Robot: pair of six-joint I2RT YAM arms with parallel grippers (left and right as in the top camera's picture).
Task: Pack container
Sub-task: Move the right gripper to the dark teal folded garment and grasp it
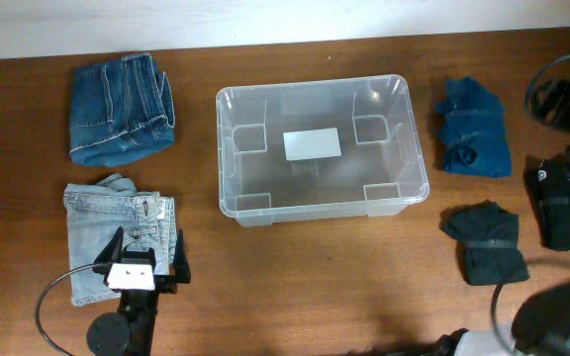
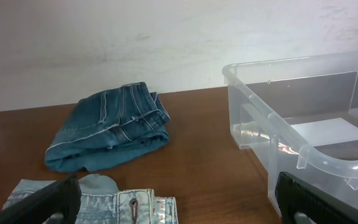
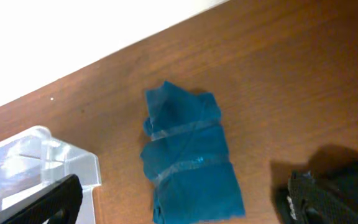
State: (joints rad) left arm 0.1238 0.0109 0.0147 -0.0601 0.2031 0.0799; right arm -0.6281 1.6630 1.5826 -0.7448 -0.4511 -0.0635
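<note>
Gaping: left tool (image 1: 144, 253), right tool (image 3: 179, 208) both wide apart, empty.
Risk: light jeans (image 1: 92, 227) under left tool may unfold mid-carry to container (image 1: 295, 183) if pinched by one layer.

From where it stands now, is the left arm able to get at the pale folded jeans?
Probably yes: the left claw hangs open right over the pale folded jeans, nothing lies on them, and the container stands off to the side.
</note>
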